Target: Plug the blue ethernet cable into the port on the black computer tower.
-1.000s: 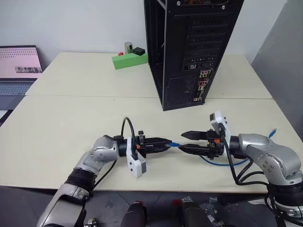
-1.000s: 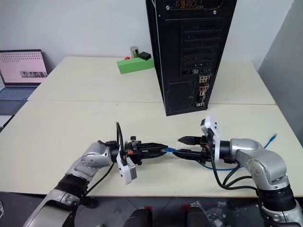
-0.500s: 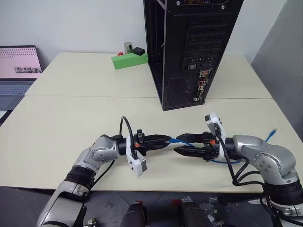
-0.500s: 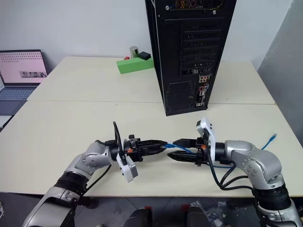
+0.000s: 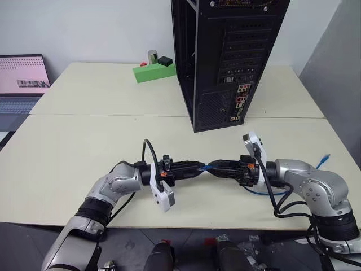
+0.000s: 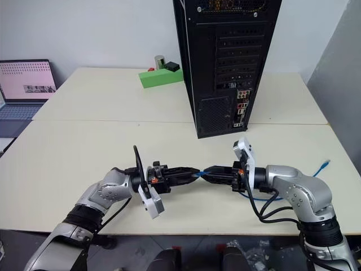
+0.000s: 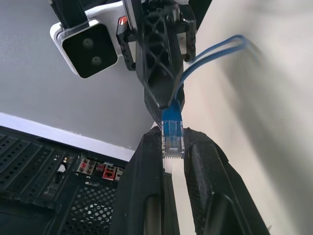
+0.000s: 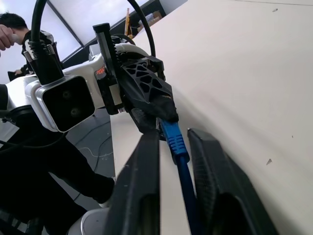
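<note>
1. The thin bright-blue ethernet cable (image 5: 210,167) hangs above the pale beige table top (image 5: 84,147), stretched between the two grippers, which meet tip to tip near the table's front edge.
2. Its end carries a small clear plastic clip plug (image 7: 172,146) with a blue boot behind it; fine contact lines show through the clear part.
3. The left gripper (image 7: 172,147) is narrowed on that plug, one black finger on each side of it.
4. The right gripper (image 8: 173,142) has its fingers drawn close along the blue cord just behind the boot; it seems to pinch the cord, though contact on both sides is hard to confirm.
5. Behind the right gripper the cable droops in a loop (image 5: 265,192) onto the table, and its other end (image 5: 324,158) lies near the table's right edge.
6. The tall black perforated-metal computer tower (image 5: 225,56) stands upright farther back, well apart from the plug, its small coloured connector panel (image 5: 241,101) facing the robot.
7. A green block (image 5: 153,71) lies behind the tower's left side.
</note>
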Tool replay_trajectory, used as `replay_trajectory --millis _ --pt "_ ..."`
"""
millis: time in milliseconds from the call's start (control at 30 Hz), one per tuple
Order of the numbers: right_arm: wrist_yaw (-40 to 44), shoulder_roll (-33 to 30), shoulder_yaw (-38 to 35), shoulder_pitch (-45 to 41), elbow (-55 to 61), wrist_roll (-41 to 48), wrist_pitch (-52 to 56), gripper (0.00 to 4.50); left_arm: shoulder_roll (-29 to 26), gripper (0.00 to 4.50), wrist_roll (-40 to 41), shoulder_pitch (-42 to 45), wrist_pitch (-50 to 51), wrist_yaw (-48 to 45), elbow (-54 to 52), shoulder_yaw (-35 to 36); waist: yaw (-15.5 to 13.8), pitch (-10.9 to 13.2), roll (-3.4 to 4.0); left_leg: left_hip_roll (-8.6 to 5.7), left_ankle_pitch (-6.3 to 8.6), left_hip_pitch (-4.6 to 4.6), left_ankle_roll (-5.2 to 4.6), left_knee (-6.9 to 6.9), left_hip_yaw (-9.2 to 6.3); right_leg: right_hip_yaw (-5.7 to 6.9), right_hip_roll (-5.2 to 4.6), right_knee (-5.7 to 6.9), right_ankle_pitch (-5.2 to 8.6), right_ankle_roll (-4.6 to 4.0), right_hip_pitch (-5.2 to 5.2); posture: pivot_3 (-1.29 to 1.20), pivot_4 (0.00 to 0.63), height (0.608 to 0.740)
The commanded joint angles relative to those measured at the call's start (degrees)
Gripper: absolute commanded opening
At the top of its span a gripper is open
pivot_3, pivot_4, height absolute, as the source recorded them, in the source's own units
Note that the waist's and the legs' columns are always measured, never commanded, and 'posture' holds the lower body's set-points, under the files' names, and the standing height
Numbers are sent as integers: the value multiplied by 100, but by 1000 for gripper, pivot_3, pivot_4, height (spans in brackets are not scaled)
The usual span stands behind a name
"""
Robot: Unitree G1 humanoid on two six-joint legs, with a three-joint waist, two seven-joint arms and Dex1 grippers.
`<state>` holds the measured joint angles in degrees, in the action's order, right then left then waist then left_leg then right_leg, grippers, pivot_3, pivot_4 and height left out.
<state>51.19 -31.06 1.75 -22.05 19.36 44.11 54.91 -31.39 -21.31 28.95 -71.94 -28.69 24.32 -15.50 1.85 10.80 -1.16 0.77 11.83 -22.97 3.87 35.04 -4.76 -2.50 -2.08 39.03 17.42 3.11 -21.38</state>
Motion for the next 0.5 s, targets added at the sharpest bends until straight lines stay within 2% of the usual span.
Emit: replay_trajectory --millis 33,333,367,500 --pt "29 -9 -48 -139 1 118 -34 28 -31 310 -38 0 -47 211 -254 53 1 0 0 0 0 0 0 0 0 0 0 0 0 0 0 0 150 740" --pt "208 -128 -66 -348 -198 226 159 0 -3 310 -200 -21 92 431 -264 21 0 0 0 0 0 0 0 0 0 0 0 0 0 0 0 0 150 740" --pt "228 -143 -62 -367 -216 224 166 0 -9 870 -176 -24 140 429 -255 -3 0 0 0 0 0 0 0 0 0 0 0 0 0 0 0 0 150 740" --pt "255 -185 -45 -429 -278 213 160 0 -63 1578 129 -53 422 277 -209 -136 0 0 0 0 0 0 0 0 0 0 0 0 0 0 0 0 150 740"
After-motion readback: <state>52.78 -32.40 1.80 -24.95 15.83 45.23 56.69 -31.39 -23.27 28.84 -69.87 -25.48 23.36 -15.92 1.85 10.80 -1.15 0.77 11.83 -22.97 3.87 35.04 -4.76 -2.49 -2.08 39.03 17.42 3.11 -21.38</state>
